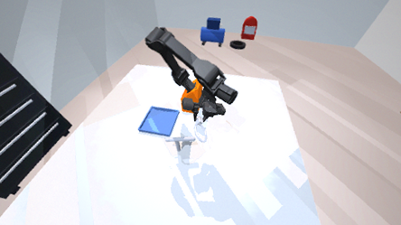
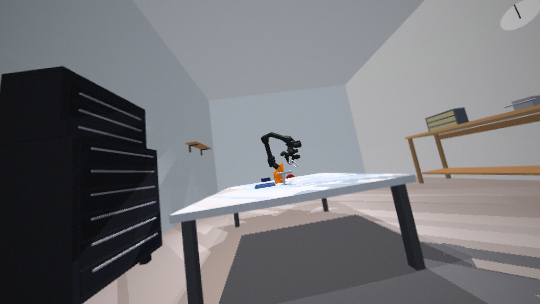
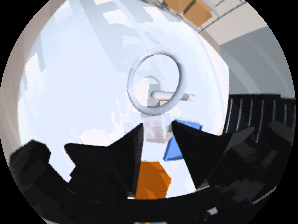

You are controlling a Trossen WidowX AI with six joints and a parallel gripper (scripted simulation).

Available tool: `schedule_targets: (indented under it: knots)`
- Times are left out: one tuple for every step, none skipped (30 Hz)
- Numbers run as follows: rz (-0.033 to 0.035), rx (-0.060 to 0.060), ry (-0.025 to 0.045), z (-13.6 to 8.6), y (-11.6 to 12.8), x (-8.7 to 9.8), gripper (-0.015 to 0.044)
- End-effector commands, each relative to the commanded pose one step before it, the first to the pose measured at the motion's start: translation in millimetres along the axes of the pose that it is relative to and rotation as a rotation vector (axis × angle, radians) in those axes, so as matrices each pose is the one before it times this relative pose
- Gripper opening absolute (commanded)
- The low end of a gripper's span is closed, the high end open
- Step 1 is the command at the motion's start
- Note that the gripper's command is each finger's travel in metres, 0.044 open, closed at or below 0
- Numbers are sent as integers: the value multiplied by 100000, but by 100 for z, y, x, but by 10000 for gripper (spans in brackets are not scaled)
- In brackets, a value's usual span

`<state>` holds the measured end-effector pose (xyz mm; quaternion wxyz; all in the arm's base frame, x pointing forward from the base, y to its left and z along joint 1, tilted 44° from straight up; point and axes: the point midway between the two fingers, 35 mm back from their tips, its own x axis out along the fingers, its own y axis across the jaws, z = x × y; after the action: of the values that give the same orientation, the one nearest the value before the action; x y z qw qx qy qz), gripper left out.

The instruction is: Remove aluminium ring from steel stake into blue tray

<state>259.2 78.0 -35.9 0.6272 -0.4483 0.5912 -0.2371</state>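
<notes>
Clamped by its welded tab [image 3: 155, 129] in the gripper [image 1: 201, 116] [image 2: 291, 157] [image 3: 157, 124] — ring [image 1: 201, 132] [image 2: 294, 163] [image 3: 131, 82] held out beyond the fingertips, apparently raised (sensibly enough) to clear the stake's cross-bar [image 1: 180, 139] [image 2: 284, 172] [image 3: 175, 96] — and probably bound next for the tray [image 1: 160, 134] [image 2: 265, 185] [image 3: 172, 152] beside that stake [image 1: 178, 146] [image 2: 284, 179].

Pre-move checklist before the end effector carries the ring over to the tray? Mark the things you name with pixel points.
1. End effector [image 1: 201, 114] [image 2: 291, 161] [image 3: 157, 124] shut on the ring's tab [image 3: 156, 129]: ok.
2. Ring [image 1: 201, 132] [image 2: 294, 163] [image 3: 131, 87] off the stake [image 1: 178, 146] [image 2: 284, 178] [image 3: 170, 94]: ok, held up clear of it.
3. Tray [image 1: 159, 121] [image 2: 265, 185] [image 3: 176, 147] free inside: ok, nothing seen in it.
4. Ring level for a flat set-down: not ok, it hangs tilted.
5. Ring above the tray: not ok, off to one side.
6. Grip slip-proof: cannot tell.
</notes>
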Motion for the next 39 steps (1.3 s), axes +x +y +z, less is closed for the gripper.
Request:
schedule_targets:
  knots:
    - [-378,-146,-203,788,-69,103,0]
    - [16,3,-12,164,-2,21,0]
    - [15,3,-11,164,-3,21,0]
    - [14,4,-11,164,-4,22,0]
    - [13,4,-11,163,-4,23,0]
    - [12,4,-10,163,-5,24,0]
    - [11,5,-10,163,-5,25,0]
    - [10,5,-10,163,-6,25,0]
    - [9,5,-10,166,-7,27,0]
    - [8,5,-9,166,-7,27,0]
    - [7,6,-9,165,-8,28,0]
    - [5,6,-9,165,-9,29,0]
    - [4,6,-8,165,-9,30,0]
    - [3,7,-8,164,-10,31,0]
    - [2,7,-7,164,-11,31,0]
    - [1,7,-7,164,-11,32,0]
    - [0,7,-7,163,-12,33,0]
    - [-1,8,-6,163,-12,34,0]
    - [-2,8,-6,163,-13,35,0]
    - [-3,8,-6,162,-14,35,0]
    - [-4,8,-5,162,-14,36,0]
    - [-5,9,-5,162,-15,37,0]
    - [-6,9,-4,161,-16,38,0]
    - [-7,9,-4,161,-16,39,0]
    - [-8,9,-3,161,-17,39,0]
    - [-9,10,-3,160,-17,40,0]
    - [-10,10,-3,160,-18,41,0]
    - [-11,10,-2,159,-19,42,0]
    - [-12,10,-2,159,-19,42,0]
    - [-13,10,-1,159,-20,43,0]
    - [-14,11,-1,158,-20,44,0]
    - [-15,11,0,158,-21,45,0]
    - [-16,11,0,157,-21,45,0]
    - [-17,11,1,157,-22,46,0]
    - [-18,12,1,157,-23,47,0]
    - [-19,12,2,156,-23,48,0]
    - [-20,12,2,156,-24,49,0]
    - [-21,12,3,155,-24,49,0]
    - [-22,12,3,155,-25,50,0]
